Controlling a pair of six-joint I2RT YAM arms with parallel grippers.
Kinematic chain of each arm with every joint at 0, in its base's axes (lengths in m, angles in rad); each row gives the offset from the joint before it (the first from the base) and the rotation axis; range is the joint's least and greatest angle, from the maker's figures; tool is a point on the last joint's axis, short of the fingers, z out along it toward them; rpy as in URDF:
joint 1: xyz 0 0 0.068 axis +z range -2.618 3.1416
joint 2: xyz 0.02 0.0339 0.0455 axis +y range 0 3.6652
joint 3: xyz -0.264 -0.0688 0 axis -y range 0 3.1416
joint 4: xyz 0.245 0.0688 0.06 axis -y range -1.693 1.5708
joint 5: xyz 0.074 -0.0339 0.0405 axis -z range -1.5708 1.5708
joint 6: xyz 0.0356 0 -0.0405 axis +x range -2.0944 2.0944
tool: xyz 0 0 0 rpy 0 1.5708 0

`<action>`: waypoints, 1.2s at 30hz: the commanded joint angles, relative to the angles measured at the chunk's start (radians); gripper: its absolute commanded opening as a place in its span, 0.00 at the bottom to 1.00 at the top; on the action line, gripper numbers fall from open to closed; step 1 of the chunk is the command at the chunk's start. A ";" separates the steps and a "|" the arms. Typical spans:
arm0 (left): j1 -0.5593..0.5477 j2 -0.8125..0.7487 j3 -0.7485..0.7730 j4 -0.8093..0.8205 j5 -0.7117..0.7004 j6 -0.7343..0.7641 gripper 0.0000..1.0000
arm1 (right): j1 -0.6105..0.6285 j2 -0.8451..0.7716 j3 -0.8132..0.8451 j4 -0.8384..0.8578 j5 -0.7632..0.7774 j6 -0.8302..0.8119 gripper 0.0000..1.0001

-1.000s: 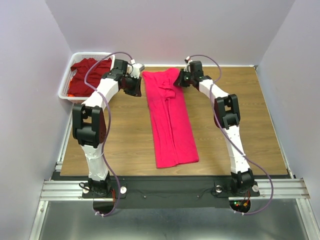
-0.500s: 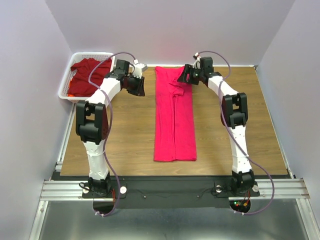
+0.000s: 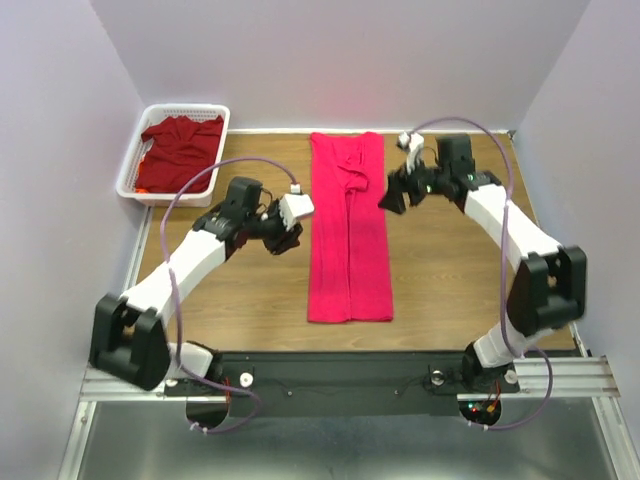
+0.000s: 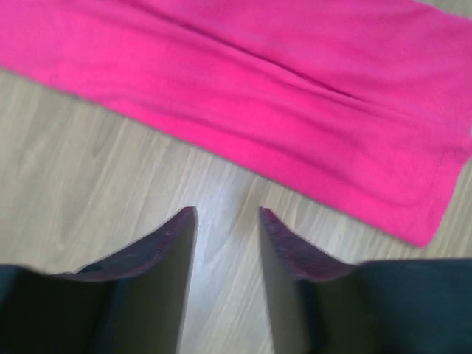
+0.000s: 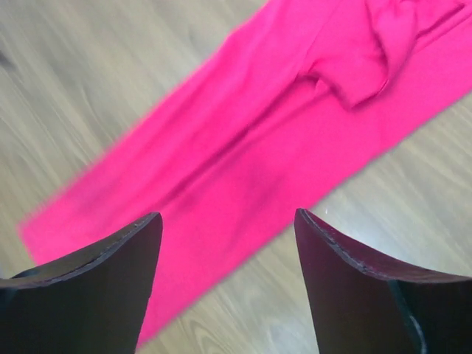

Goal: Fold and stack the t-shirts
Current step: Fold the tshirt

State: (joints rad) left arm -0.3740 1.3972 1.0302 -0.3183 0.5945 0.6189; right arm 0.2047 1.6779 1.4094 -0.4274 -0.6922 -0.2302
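The bright pink t-shirt (image 3: 348,230) lies flat on the wooden counter (image 3: 450,270), folded into a long, narrow strip. Its long axis runs straight from the near edge to the far edge. The hem end points toward the arm bases, and the far end carries a tucked-in sleeve fold.

The left gripper (image 4: 226,214) hangs just off the strip's left edge, about halfway along its length. Its jaws are partly open over bare wood and hold nothing. The right gripper (image 5: 227,214) sits off the strip's right edge, nearer the sleeve end. Its jaws are spread wide and empty, clear of the cloth.

Off the strip's far-left corner stands a white mesh basket (image 3: 133,165), with the maroon t-shirt (image 3: 180,140) crumpled inside it.
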 commanded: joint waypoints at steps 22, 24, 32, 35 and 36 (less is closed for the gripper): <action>-0.523 -0.250 -0.469 0.156 -0.117 0.179 0.50 | 0.424 -0.725 -0.926 -0.024 0.160 -0.676 0.49; -0.523 -0.212 -0.458 0.145 -0.122 0.177 0.50 | 0.453 -0.707 -0.943 0.022 0.183 -0.679 0.49; -0.523 -0.178 -0.452 0.154 -0.127 0.189 0.49 | 0.481 -0.639 -0.969 0.067 0.218 -0.693 0.42; -0.525 -0.161 -0.444 0.157 -0.131 0.196 0.49 | 0.480 -0.612 -0.981 0.095 0.240 -0.699 0.42; -0.525 -0.153 -0.443 0.157 -0.130 0.199 0.50 | 0.481 -0.606 -0.983 0.099 0.241 -0.699 0.42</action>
State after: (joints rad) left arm -0.8913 1.2285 0.5545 -0.1799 0.4622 0.8066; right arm 0.6758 1.0504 0.4381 -0.4004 -0.4789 -0.9058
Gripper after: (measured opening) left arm 0.494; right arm 0.424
